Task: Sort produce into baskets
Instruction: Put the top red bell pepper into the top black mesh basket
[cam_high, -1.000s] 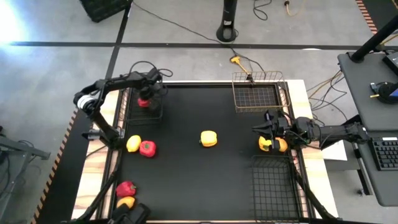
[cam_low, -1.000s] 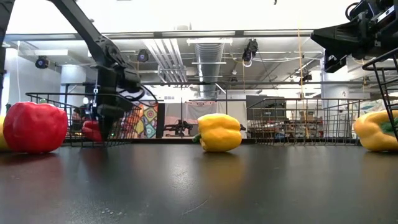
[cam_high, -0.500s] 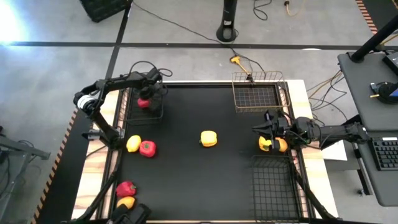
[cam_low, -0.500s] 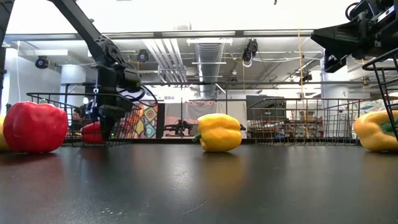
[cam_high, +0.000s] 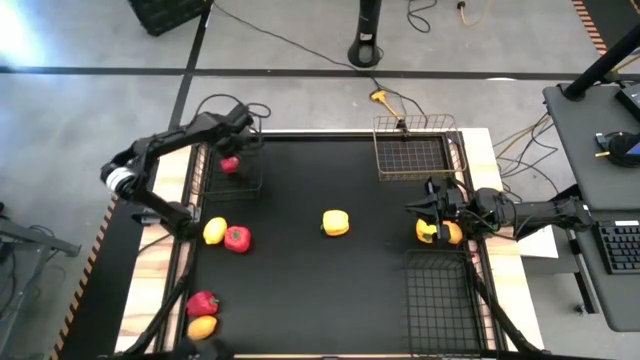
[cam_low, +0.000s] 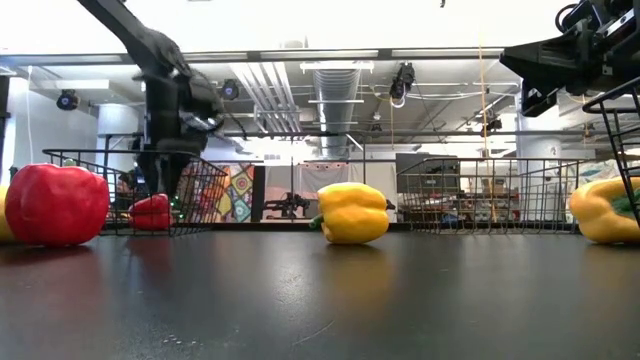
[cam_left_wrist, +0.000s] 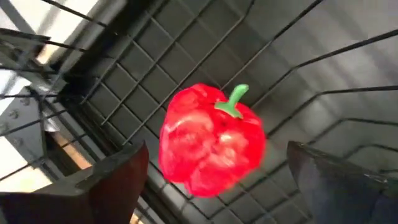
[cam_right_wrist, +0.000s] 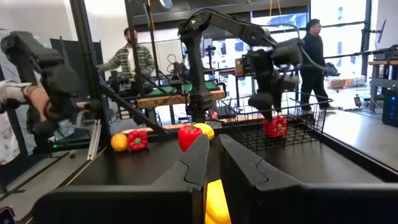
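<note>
Left wrist view: the left gripper (cam_left_wrist: 211, 180) hangs with its fingers (cam_left_wrist: 102, 180) spread wide, gripping nothing. A red bell pepper (cam_left_wrist: 213, 140) lies directly below, between the two fingers but clear of both, resting free on the mesh floor of the black wire basket (cam_left_wrist: 143, 81), green stem up.

In the high view the left gripper (cam_high: 238, 128) sits over the far edge of that basket (cam_high: 250, 185) at the table's far-left corner, with the pepper (cam_high: 230, 165) just beside it inside the basket. The basket walls close in on the pepper, so the only open way is upward.

The right gripper (cam_high: 428, 208) is slightly open, holding nothing, above the right edge of the table (cam_high: 300, 300). A yellow bell pepper (cam_high: 427, 232) and an orange fruit (cam_high: 452, 234) lie just beneath it, touching each other. The tan wire basket (cam_high: 413, 155) stands at the far side, the second black basket (cam_high: 440, 300) at the near right.

A second yellow pepper (cam_high: 335, 222) lies alone at the table's centre with open surface all round. On the left, a yellow bell pepper (cam_high: 214, 231) touches a red pepper (cam_high: 237, 239); nearer the front-left corner, another red pepper (cam_high: 202, 302) sits beside an orange fruit (cam_high: 202, 326).
</note>
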